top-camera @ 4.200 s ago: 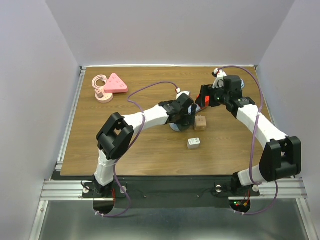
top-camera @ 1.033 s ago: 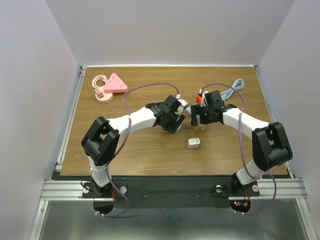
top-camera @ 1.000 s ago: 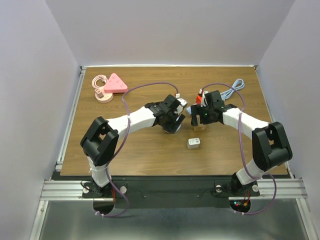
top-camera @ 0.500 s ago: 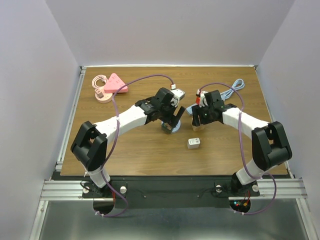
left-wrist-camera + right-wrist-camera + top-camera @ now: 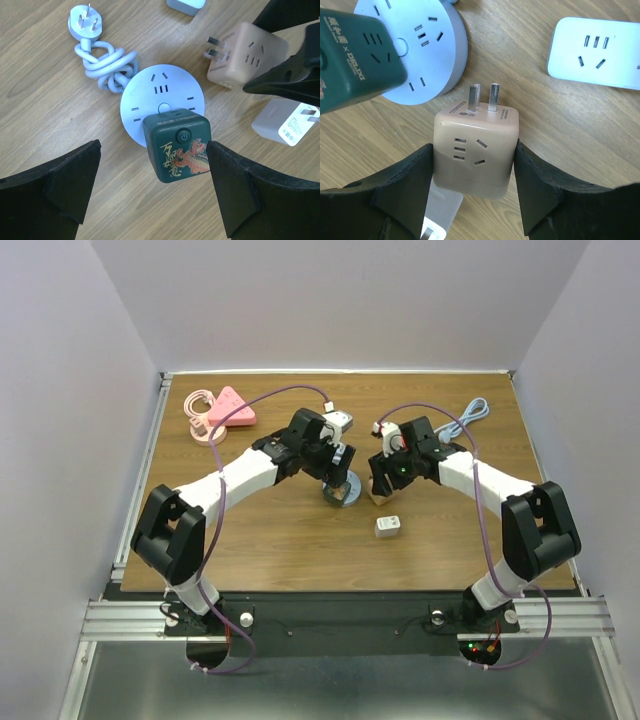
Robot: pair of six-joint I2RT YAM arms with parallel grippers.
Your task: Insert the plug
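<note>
Bench (image 5: 250, 530): wood, seen from above.

Socket (image 5: 150, 92): round, white. Lay mid-bench, with cord (image 5: 102, 62) knotted at its 10 o'clock in the left wrist view.

Green cube (image 5: 177, 147): sat plugged into socket's 6 o'clock edge in that view, switch face up.

Left gripper (image 5: 152, 145): hung above green cube with jaws spread wide, touching nothing.

Beige plug (image 5: 477, 125): was clamped between the jaws of right gripper (image 5: 472, 150), at 3 o'clock of socket from above. Showed three bare prongs aimed at socket's rim, just short of it. Not inserted.

White adapter (image 5: 388, 527): lay at 5 o'clock of socket, apart from it.

Pink strip (image 5: 232, 407): lay toward bench's 10 o'clock corner.

Blue cable (image 5: 470, 415): lay toward 2 o'clock.
</note>
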